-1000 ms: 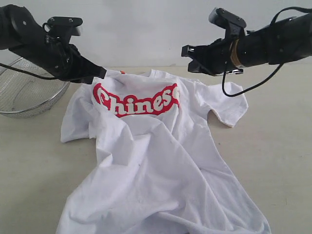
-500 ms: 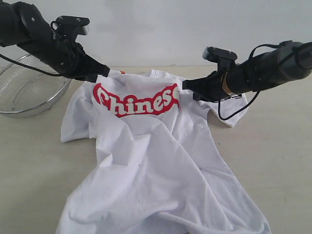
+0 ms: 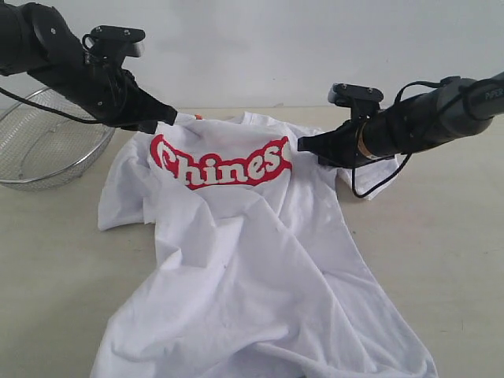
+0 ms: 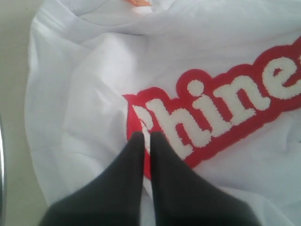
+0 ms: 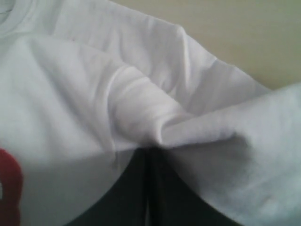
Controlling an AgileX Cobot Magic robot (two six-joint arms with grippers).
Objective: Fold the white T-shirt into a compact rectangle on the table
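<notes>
White T-shirt point(image 3: 252, 260): rumpled, front up, spread on tabletop point(image 3: 441, 260). Left fingers point(image 4: 131, 160): pressed together, tips above the start of the red lettering point(image 3: 220, 161). Right fingers point(image 5: 136, 188): closed, pinching a cloth fold near the sleeve.

White T-shirt point(image 3: 252, 260), short-sleeved, lying front-up and unfolded on the pale beige worktop point(image 3: 441, 260). Red-outlined white lettering point(image 3: 220, 161) spans the chest, and a small orange tag point(image 4: 140, 2) shows at the neck. The collar end lies on the worktop, with one shoulder bunched into a fold. The rumpled hem spreads wide nearest the exterior camera.
</notes>
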